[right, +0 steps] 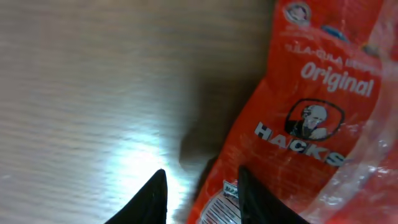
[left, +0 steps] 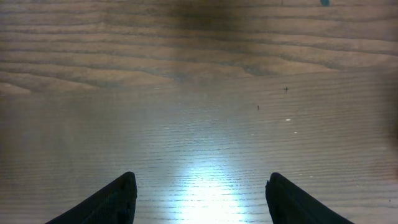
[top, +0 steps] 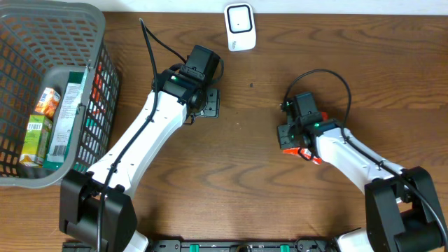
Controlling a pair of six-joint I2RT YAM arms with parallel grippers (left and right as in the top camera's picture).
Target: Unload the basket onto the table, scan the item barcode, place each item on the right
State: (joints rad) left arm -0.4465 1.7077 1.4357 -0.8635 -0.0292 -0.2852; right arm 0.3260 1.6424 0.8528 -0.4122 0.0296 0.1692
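Fingers of my right tool stood narrowly parted at the edge of the red Hacks packet lying on the table; I could not tell whether they gripped it. My left tool was open and empty. The grey basket held cartons.

Red bag: "Original" in white script; "HACKS" below portrait logo; smaller print above unreadable.

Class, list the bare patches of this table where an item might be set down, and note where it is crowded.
Bare wood lies between the left arm and right arm, and right of the scanner. Crowded: the basket and around the red packet.
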